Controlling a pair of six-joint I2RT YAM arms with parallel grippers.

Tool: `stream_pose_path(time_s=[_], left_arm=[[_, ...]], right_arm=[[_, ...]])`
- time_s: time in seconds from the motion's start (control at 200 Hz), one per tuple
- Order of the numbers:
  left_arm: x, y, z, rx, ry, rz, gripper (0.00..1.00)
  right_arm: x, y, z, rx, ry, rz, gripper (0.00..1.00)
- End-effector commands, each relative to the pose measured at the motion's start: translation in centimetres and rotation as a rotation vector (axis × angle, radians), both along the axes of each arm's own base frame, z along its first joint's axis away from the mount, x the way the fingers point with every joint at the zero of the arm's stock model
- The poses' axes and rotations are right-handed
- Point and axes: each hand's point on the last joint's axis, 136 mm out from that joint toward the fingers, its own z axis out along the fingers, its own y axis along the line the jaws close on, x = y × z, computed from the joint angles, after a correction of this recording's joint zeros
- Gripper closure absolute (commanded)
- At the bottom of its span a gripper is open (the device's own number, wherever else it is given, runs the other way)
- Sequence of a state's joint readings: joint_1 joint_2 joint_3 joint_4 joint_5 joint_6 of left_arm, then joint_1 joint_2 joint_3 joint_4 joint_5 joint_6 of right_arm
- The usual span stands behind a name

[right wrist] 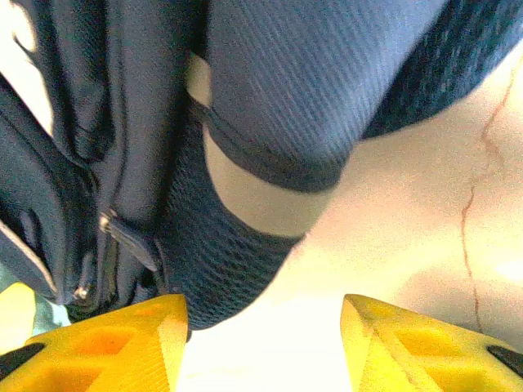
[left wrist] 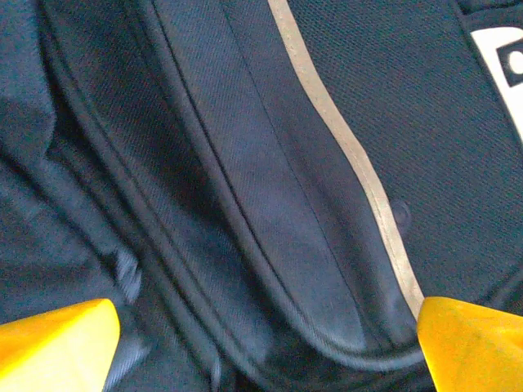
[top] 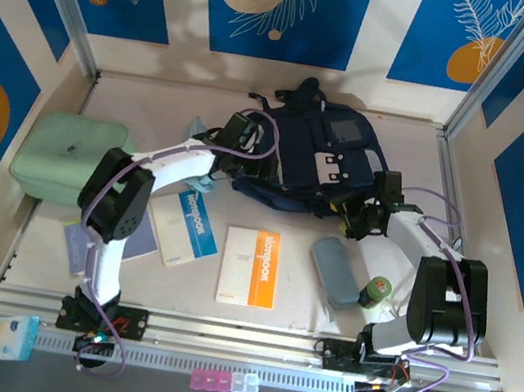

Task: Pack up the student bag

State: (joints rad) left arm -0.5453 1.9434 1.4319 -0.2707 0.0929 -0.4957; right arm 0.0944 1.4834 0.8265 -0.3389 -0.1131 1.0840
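L wrist: student bag [left wrist: 204,163] grey trim [left wrist: 358,163]; top: tags [top: 331,166].

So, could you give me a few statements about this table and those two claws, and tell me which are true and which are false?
1. The bag lies at the far middle of the table. True.
2. The green case is packed inside the bag. False: it lies on the table, at its left side.
3. The left claw is open, close over the bag's fabric. True.
4. The right claw grips the pouch. False: it is open at the bag's edge, and the pouch lies apart, nearer the front.
5. An orange and white booklet lies on the table in front of the bag. True.
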Motion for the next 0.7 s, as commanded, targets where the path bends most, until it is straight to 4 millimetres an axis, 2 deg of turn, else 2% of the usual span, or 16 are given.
stream_pose_path(time_s=[0.0,0.185,0.34,0.48,0.695], left_arm=[[-1.7,0.8,2.2,-0.035,0.004,-0.001,0.06],[-4.3,0.3,3.5,-0.062,0.008,-0.024,0.07],[-6.5,-1.1,3.6,-0.057,0.012,-0.067,0.08],[-7.6,-2.3,3.1,-0.047,0.017,-0.093,0.08],[-7.7,-3.5,2.8,-0.058,0.021,-0.106,0.08]], right_arm=[[0.0,0.8,-1.0,0.047,0.031,-0.038,0.49],[1.9,1.4,-1.5,0.057,0.019,-0.008,0.58],[3.3,1.3,-1.4,0.034,-0.018,-0.001,0.63],[3.7,1.3,-0.6,0.038,-0.054,-0.003,0.61],[3.1,0.6,-0.1,0.063,-0.129,-0.026,0.5]])
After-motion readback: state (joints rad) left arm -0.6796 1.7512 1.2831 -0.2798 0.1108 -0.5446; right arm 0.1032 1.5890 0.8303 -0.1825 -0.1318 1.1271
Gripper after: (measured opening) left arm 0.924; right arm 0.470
